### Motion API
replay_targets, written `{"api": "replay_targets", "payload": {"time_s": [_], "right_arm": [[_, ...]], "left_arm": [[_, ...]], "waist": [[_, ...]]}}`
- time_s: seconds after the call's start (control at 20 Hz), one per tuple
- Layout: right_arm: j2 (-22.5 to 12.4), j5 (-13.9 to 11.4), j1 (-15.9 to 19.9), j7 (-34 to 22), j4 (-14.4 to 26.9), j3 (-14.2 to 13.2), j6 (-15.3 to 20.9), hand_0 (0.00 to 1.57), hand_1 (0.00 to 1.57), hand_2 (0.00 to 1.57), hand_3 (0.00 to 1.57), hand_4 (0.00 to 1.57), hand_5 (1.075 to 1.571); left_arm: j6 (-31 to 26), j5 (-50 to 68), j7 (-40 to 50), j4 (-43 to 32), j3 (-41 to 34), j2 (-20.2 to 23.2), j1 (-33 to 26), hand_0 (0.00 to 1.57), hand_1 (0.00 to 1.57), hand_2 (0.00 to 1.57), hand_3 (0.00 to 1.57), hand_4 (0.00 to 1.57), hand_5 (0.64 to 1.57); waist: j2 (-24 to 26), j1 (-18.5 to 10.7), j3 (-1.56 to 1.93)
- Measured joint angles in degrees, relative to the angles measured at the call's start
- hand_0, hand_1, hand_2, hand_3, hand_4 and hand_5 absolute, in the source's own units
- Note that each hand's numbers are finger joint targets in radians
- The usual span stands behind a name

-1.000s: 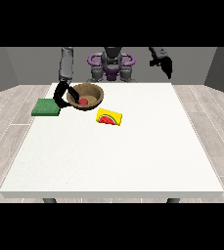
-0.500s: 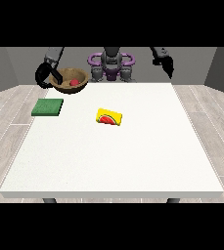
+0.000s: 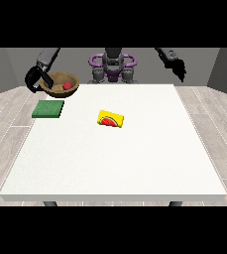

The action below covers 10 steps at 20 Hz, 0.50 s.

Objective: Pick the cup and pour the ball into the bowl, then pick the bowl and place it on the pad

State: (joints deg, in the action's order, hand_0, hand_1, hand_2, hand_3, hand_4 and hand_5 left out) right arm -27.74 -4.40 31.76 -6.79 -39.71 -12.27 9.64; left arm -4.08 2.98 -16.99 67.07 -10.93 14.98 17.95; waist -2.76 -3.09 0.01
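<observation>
A brown wooden bowl (image 3: 60, 85) with a red ball (image 3: 66, 86) inside is held in the air at the table's far left corner. The hand at the view's left (image 3: 37, 78) grips the bowl's rim on its left side. Below and in front of the bowl lies the flat green pad (image 3: 48, 108) on the table. A yellow cup (image 3: 110, 119) with a watermelon picture lies on its side near the table's middle. The hand at the view's right (image 3: 179, 68) hangs raised beyond the far right corner, holding nothing.
The white table (image 3: 115, 158) stretches towards the camera. The robot's purple-and-grey torso (image 3: 113, 67) stands behind the far edge.
The hand at the view's left has lifted the bowl with the ball up off the table and carried it leftwards, above and behind the pad. The other hand has barely moved.
</observation>
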Motion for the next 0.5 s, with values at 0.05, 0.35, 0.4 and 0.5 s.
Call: {"api": "replay_targets", "payload": {"time_s": [0.05, 0.35, 0.4, 0.5], "right_arm": [[-1.2, 0.6, -0.5, 0.9, 0.3, -0.9, -0.7, 1.57, 1.57, 1.57, 0.00, 0.88, 1.571], [-3.8, 2.4, -2.1, 6.3, 0.5, -4.1, -1.4, 1.57, 1.57, 1.57, 0.00, 0.80, 1.566], [-3.9, 2.6, -2.4, 7.3, 0.8, -4.5, -1.4, 1.57, 1.57, 1.57, 0.00, 0.79, 1.566], [-3.7, 3.2, -2.5, 8.9, 0.6, -5.3, -1.0, 1.57, 1.57, 1.57, 0.00, 0.76, 1.567]], "left_arm": [[-1.6, 1.6, -0.1, 0.0, -1.8, 2.0, 0.3, 0.00, 0.00, 0.00, 0.00, 1.32, 1.562], [-10.3, 9.5, -1.9, -4.0, -12.0, 13.5, 2.1, 0.00, 0.00, 0.00, 0.00, 1.27, 1.571], [-11.2, 10.3, -2.0, -4.6, -13.1, 14.7, 2.1, 0.00, 0.00, 0.00, 0.00, 1.25, 1.569], [-14.1, 12.0, -3.9, -7.2, -15.6, 17.6, 2.3, 0.00, 0.00, 0.00, 0.00, 1.21, 1.565]], "waist": [[-0.5, -0.3, 0.00], [-5.3, -1.6, 0.00], [-5.7, -1.7, -0.01], [-7.4, -1.7, -0.02]]}}
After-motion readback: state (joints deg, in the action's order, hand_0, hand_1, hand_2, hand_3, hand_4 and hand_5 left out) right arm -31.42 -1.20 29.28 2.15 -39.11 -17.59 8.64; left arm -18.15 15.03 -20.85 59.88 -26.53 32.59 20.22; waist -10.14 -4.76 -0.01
